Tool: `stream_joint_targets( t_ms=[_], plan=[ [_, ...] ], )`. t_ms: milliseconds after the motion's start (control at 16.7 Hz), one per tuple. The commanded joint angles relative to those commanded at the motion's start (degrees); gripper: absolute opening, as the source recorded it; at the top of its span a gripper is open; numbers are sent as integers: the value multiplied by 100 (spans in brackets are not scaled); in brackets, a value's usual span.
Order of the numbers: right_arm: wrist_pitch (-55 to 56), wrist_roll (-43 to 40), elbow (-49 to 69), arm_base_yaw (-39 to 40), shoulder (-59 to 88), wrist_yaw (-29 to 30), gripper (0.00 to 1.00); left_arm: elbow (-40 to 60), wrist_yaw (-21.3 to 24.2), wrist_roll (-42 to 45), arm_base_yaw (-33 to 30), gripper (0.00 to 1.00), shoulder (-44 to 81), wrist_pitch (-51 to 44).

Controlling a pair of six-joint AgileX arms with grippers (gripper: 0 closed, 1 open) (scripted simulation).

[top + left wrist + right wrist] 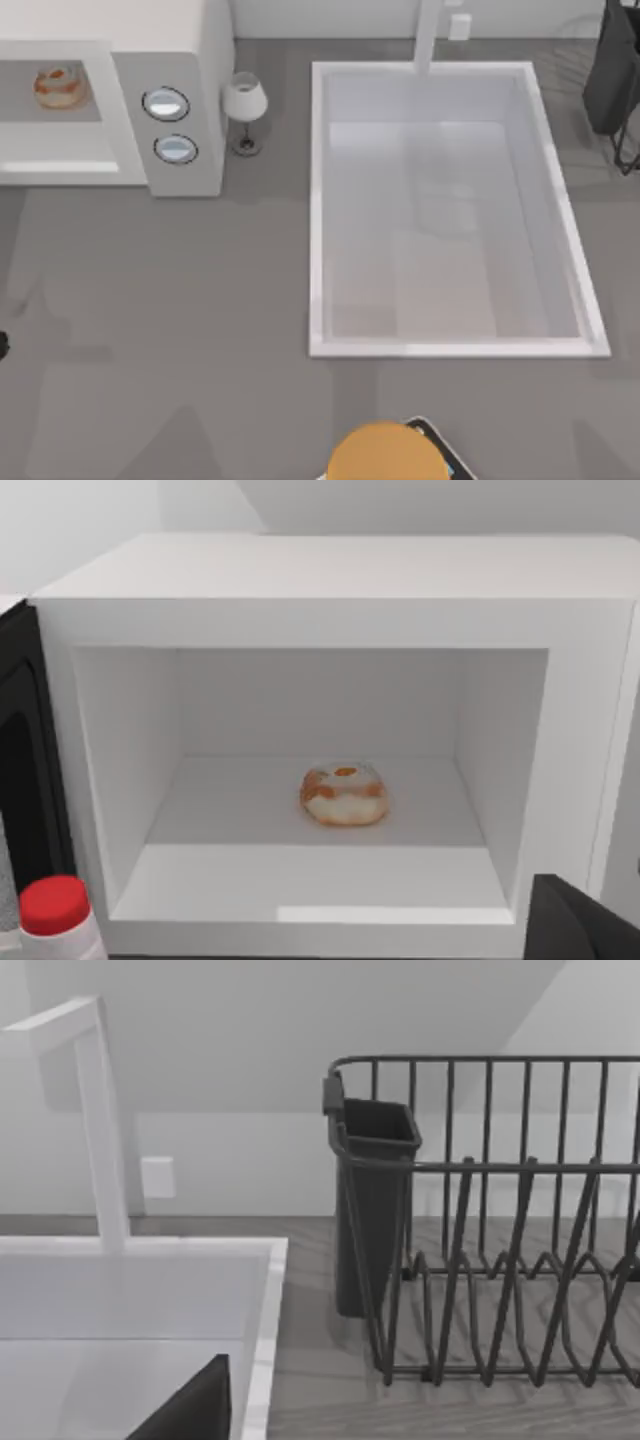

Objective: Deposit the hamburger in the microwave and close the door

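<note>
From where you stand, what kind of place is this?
Most likely a kitchen counter, in a rendered scene. A white microwave stands open with a hamburger inside, a large white sink with a tap is set into the grey worktop, and a dark dish rack stands beside it.

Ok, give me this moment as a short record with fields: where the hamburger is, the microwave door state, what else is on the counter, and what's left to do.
hamburger: sits on the cavity floor inside the microwave, roughly centred
door: swung open at the cavity's side
beside microwave: wine glass, next to the dial panel
sink: large white basin, with a faucet at its far edge
dish rack: dark wire, past the sink
near door: red-capped bottle
remaining: close the door
</note>
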Motion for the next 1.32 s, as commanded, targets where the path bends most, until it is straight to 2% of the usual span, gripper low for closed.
stream_joint_targets(
  t_ms=[420,780,1020,1320],
  plan=[
    [0,0,0,0,0,0,100,-12,-980,12,-969,0,-182,-160],
    [0,0,0,0,0,0,100,58,-963,75,-925,0,-103,-216],
    [0,0,0,0,0,0,100,910,-491,840,-74,0,745,-767],
    [0,0,0,0,0,0,100,2914,471,2420,1930,0,3039,-2104]
  ],
)
